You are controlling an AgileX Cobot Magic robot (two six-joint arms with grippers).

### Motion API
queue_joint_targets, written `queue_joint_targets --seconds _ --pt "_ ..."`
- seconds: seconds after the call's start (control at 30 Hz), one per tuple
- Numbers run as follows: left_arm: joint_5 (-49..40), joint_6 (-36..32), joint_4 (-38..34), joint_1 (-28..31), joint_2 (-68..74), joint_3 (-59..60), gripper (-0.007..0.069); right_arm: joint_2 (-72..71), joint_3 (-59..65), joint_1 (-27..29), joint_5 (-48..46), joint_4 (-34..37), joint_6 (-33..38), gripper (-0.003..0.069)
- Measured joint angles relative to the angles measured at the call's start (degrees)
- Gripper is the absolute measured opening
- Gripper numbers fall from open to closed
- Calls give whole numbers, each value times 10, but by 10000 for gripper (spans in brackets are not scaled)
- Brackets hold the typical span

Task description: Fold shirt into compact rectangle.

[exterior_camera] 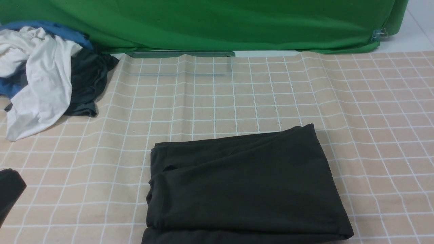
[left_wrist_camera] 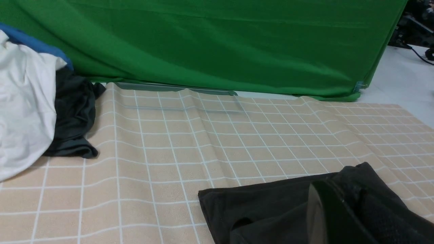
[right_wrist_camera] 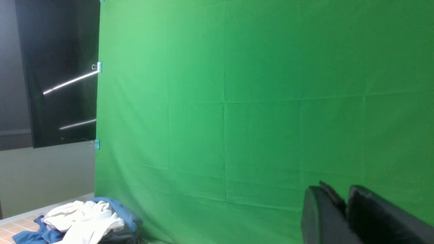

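Note:
The shirt [exterior_camera: 244, 183] is charcoal-black and lies folded into a rough rectangle on the checked cloth at the front centre, its near edge cut off by the frame. No logo or collar shows. My left gripper [exterior_camera: 12, 184] is a dark shape at the front left edge, well apart from the shirt. In the left wrist view the left gripper [left_wrist_camera: 335, 184] is shut with nothing in it, and the shirt [left_wrist_camera: 264, 206] lies beyond it. My right gripper [right_wrist_camera: 334, 195] is raised towards the green backdrop, its fingers parted by a narrow gap and holding nothing. It is outside the front view.
A pile of white, blue and dark grey clothes [exterior_camera: 44, 74] lies at the back left. A green backdrop [exterior_camera: 217, 23] closes off the far side. A clear plastic board [exterior_camera: 179, 64] lies flat along the far edge of the beige checked tablecloth [exterior_camera: 373, 118].

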State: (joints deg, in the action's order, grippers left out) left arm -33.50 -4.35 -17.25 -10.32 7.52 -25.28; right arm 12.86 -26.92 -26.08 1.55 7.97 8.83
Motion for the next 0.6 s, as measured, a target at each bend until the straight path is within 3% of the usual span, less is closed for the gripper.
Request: queue_joint_targets --seconds 0.23,0.4,0.6 --pt "0 -1 0 0 0 0 18 0 0 0 0 0 1 184" --pt "7 -51 35 0 0 1 18 0 0 0 0 0 1 200" --pt "139 -73 59 41 -26 60 18 0 0 0 1 0 1 212"
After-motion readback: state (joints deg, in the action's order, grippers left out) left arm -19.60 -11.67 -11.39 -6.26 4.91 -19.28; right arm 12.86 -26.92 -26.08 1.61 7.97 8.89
